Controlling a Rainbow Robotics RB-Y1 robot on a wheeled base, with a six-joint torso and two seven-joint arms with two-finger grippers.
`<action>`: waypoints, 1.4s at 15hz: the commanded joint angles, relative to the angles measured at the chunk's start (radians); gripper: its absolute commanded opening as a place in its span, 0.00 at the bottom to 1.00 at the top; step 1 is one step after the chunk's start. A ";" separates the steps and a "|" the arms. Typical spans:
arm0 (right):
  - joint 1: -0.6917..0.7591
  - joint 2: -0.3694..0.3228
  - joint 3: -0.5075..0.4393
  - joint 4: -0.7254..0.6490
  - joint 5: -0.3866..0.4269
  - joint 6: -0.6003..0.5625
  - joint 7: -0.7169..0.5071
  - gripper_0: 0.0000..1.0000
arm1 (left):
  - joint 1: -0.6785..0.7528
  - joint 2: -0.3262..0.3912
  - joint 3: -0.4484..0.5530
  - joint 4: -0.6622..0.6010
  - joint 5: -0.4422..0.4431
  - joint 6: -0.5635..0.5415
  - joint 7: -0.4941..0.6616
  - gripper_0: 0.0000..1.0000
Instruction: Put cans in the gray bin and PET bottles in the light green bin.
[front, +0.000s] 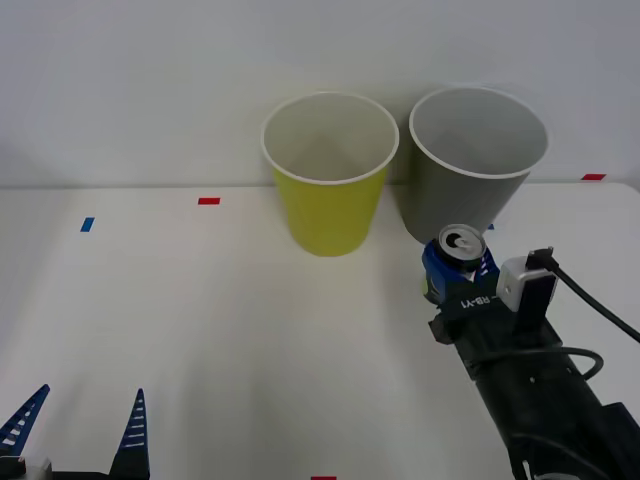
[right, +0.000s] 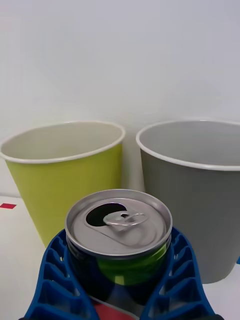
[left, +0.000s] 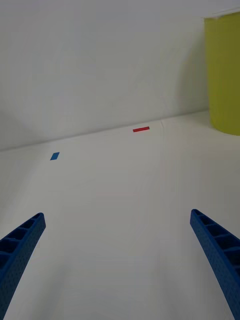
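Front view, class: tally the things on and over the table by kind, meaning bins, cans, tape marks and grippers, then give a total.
Bins: 2, the light green bin and the gray bin
Cans: 1, the can, held in the right gripper
Tape marks: 4, red tape marks and a blue tape mark
Grippers: 2, with the left gripper open
Total: 9

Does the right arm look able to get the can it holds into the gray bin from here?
Probably yes. The right gripper holds the can just in front of the gray bin, nothing between them; it would need lifting above the rim.
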 joint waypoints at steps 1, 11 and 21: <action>-0.013 0.022 -0.020 -0.090 0.017 0.106 -0.056 0.00 | 0.000 0.000 0.000 0.000 0.000 0.000 0.000 1.00; -0.174 -0.025 0.057 -0.292 0.483 0.713 -0.573 0.00 | 0.000 0.000 0.000 0.000 0.000 0.000 0.000 1.00; -0.344 0.002 0.008 -0.292 0.445 0.923 -0.557 0.00 | 0.000 0.000 0.000 0.000 0.000 0.000 0.000 1.00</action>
